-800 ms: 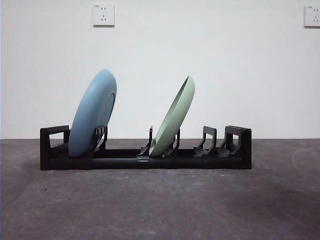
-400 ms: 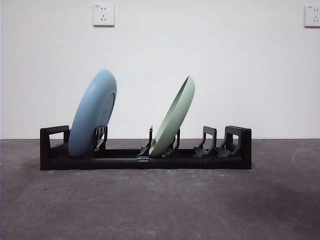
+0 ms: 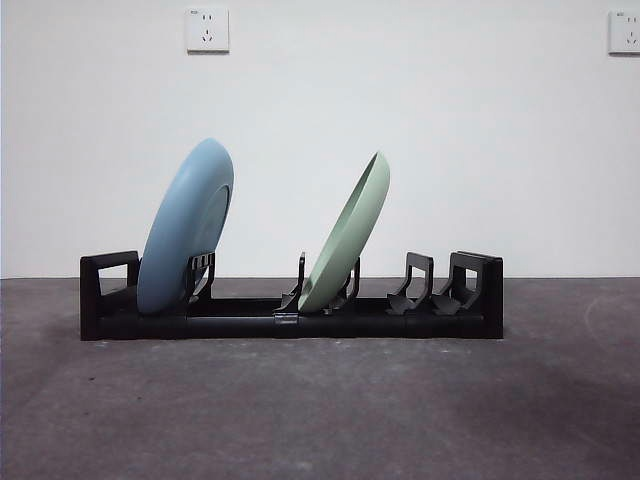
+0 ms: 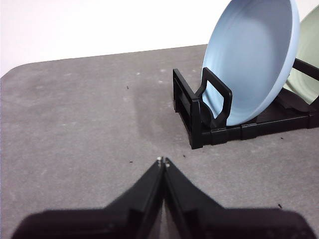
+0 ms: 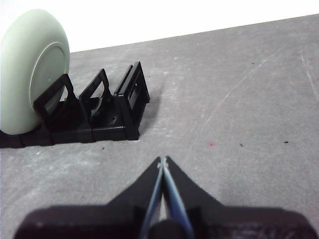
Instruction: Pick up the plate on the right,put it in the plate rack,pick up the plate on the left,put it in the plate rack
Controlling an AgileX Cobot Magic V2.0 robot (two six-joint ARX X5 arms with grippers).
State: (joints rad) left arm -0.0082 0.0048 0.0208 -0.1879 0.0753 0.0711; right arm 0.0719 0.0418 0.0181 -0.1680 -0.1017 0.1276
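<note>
The long black plate rack lies across the grey table. A blue plate leans in its left slots, and a pale green plate leans near its middle. In the left wrist view the blue plate stands in the rack's end, well beyond my left gripper, which is shut and empty over bare table. In the right wrist view the green plate rests in the rack, off to one side of my right gripper, also shut and empty. Neither arm shows in the front view.
Two empty prong pairs stand at the rack's right end. A white wall with two sockets rises behind the table. Grey tabletop stretches in front of the rack.
</note>
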